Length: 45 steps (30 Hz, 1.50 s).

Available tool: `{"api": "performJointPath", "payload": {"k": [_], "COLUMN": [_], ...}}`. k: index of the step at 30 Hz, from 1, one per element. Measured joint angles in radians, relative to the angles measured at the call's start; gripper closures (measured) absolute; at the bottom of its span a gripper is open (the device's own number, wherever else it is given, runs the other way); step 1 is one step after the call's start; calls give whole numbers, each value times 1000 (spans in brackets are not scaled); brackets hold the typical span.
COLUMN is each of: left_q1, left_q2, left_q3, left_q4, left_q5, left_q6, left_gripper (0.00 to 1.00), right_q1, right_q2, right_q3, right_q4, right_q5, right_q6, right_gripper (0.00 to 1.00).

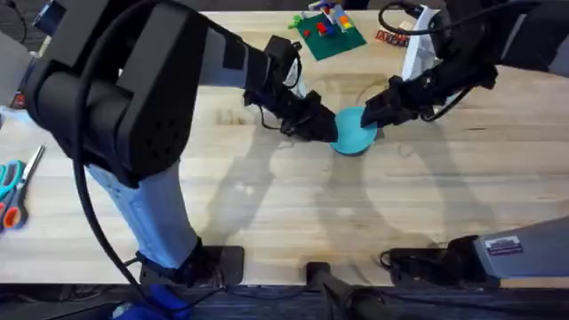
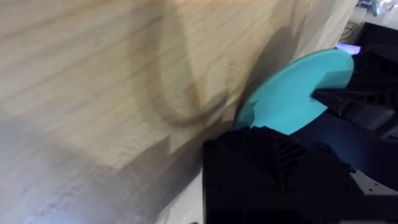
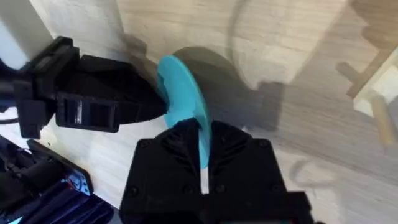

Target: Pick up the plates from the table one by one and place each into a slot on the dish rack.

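Note:
A teal plate (image 1: 356, 135) hangs tilted on edge just above the table (image 1: 267, 196), near the middle of its far half. My left gripper (image 1: 324, 127) reaches in from the left and is shut on the plate's left rim. From the right, my right gripper (image 1: 373, 114) is shut on the opposite rim. In the right wrist view the plate (image 3: 183, 87) stands edge-on between my right gripper's (image 3: 202, 134) fingers. The left wrist view shows the plate (image 2: 298, 87) rising from behind my own finger. A pale wooden peg of the dish rack (image 3: 373, 99) stands well apart from the plate.
A green baseplate with coloured blocks (image 1: 329, 34) lies at the table's far edge, with a white upright object (image 1: 416, 55) to its right. Scissors with blue and orange handles (image 1: 11, 191) lie at the left edge. Bare wood stretches across the near half.

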Motion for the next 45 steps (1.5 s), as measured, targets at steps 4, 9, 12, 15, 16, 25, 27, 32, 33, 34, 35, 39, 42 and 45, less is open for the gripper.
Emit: {"api": "performJointPath", "payload": {"k": [4,9,12,15,16,25,27,32,33,34,35,39,42,45], "left_q1": [0,23,63,106,119,134,134,134,134,134,134,134,134,134], "left_q2": [-5,-100,-192,-276,-299,-343,-341,-340,-340,-340,-340,-340,-340,-340], "left_q3": [31,126,218,303,328,390,390,390,390,390,390,390,390,390], "left_q4": [-45,-188,-287,-383,-421,-628,-635,-633,-632,-632,-629,-627,-627,-627], "left_q5": [-34,-164,-229,-300,-334,-613,-642,-676,-681,-686,-688,-690,-690,-690], "left_q6": [1,28,67,97,105,129,131,138,136,138,141,140,140,140], "left_gripper": [961,962,962,961,962,961,961,843,743,657,516,7,6,5], "right_q1": [0,3,3,6,6,6,6,6,6,6,6,6,6,6], "right_q2": [0,0,0,0,0,-2,-5,-8,-9,-9,-9,-9,-9,-9], "right_q3": [0,0,11,55,78,403,475,617,637,651,666,689,689,689], "right_q4": [1,3,-8,-41,-55,-246,-288,-352,-360,-369,-380,-429,-429,-429], "right_q5": [-8,-21,-23,-18,-16,143,188,270,289,306,325,395,406,415], "right_q6": [0,-1,-15,-56,-73,-263,-311,-408,-424,-437,-453,-519,-553,-642], "right_gripper": [954,964,969,972,971,971,971,971,971,971,971,971,971,971]}}
